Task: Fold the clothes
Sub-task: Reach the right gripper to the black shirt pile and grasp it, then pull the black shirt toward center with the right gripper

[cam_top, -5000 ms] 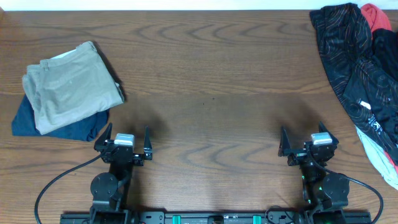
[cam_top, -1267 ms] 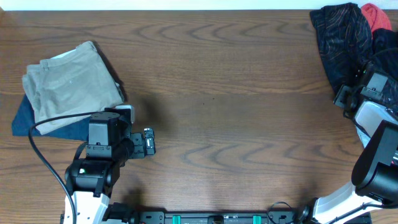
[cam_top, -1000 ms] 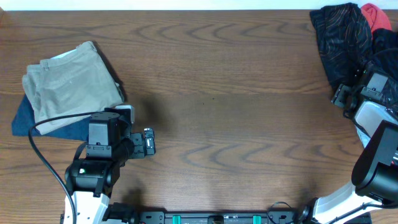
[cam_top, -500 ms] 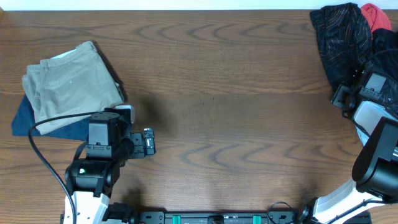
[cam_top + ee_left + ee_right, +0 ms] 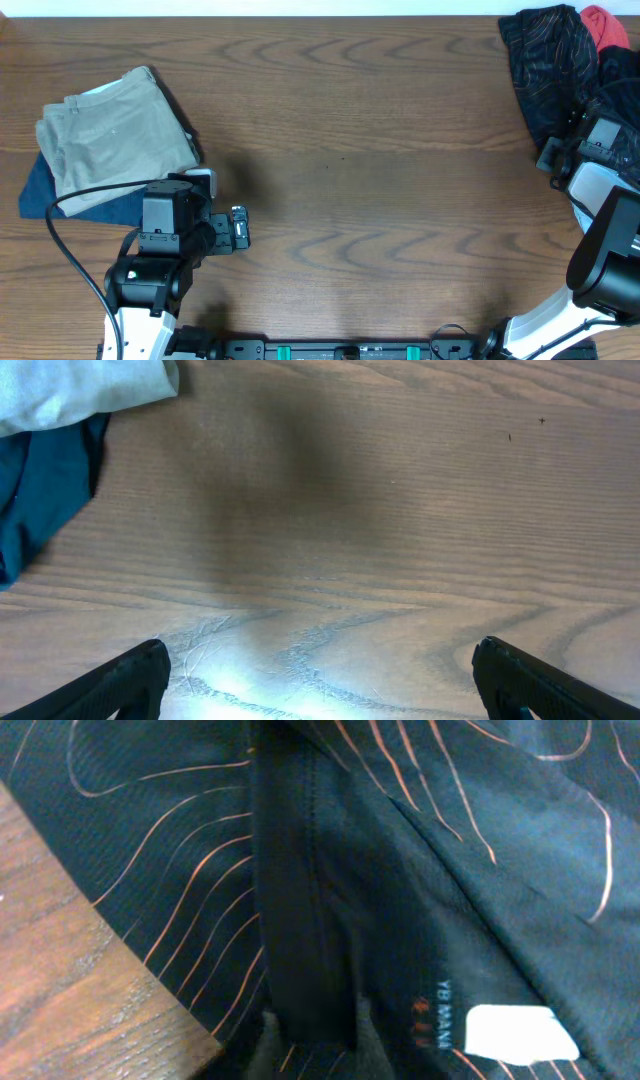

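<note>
**Overhead.** The black jersey (image 5: 545, 70) is heaped at the far right corner of the table (image 5: 340, 120), its left edge falling loose toward bare wood. The right gripper (image 5: 552, 155) is set on that left edge, at the near end of the heap. A red garment (image 5: 605, 22) is tucked against the jersey's far right side. Well to the left of the jersey, across a broad stretch of open wood, khaki trousers (image 5: 110, 135) are stacked on a navy garment (image 5: 40, 195). The left gripper (image 5: 238, 228) is held just beside that stack, well apart from the jersey.

**Left wrist.** The left gripper (image 5: 320, 660) is spread wide with nothing between its fingers (image 5: 130, 678). Bare wood is seen ahead, and the stack's edges are seen at upper left.

**Right wrist.** The view is almost filled by the jersey, whose edge is cut diagonally against the wood at lower left. A folded dark band is pinched between the right gripper's (image 5: 315, 1038) fingers (image 5: 268, 1045), which are drawn close upon it. A white label (image 5: 520, 1032) is seen right of the band.
</note>
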You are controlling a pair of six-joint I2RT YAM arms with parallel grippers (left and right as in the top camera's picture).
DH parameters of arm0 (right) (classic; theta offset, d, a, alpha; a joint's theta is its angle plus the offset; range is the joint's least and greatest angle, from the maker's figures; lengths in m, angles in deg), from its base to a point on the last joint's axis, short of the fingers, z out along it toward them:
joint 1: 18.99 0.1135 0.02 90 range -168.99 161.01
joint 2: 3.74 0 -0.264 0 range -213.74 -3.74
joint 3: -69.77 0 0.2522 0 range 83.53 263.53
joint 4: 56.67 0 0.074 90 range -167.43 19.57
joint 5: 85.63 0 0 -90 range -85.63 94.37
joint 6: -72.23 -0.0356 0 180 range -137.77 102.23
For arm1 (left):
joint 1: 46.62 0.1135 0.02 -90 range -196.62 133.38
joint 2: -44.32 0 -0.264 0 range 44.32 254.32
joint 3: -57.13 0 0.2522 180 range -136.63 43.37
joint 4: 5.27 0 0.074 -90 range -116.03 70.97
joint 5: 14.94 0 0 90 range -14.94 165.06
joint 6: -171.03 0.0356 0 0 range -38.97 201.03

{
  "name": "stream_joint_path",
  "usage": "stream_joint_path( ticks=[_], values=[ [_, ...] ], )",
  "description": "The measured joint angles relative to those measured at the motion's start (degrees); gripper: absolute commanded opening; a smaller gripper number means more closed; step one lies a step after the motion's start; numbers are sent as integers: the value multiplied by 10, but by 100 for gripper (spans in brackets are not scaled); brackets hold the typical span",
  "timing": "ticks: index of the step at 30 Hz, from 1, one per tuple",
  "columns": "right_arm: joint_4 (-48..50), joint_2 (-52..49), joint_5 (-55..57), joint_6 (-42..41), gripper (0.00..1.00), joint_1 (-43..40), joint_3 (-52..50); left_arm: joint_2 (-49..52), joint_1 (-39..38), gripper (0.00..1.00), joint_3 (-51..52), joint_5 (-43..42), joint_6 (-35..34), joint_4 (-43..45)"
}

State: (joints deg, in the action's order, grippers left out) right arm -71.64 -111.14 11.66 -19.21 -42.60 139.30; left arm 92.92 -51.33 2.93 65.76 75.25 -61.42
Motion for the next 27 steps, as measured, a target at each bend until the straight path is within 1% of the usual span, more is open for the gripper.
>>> stream_joint_path(
  ticks=[1, 8, 13, 16, 20, 24, 27],
  values=[
    [0, 0, 1, -1, 1, 0, 0, 0, 0, 98, 0, 0, 0, 0],
    [-3, 0, -6, -3, 1, -5, 0, 0, 0, 98, 0, 0, 0, 1],
    [-8, 22, -77, -3, 1, -5, 0, 0, 0, 98, 0, 0, 0, 2],
    [-13, 74, -143, -4, 1, -4, 0, 0, 0, 98, 0, 0, 0, 2],
    [-43, 188, -250, -5, 1, 5, 3, 0, 0, 98, 0, 0, 0, 2],
    [-122, 283, -327, -7, 1, 38, 16, 0, 0, 98, 0, 0, 0, 2],
    [-195, 320, -370, -8, 1, 75, 16, 0, 0, 98, 0, 0, 0, 2]
  ],
)
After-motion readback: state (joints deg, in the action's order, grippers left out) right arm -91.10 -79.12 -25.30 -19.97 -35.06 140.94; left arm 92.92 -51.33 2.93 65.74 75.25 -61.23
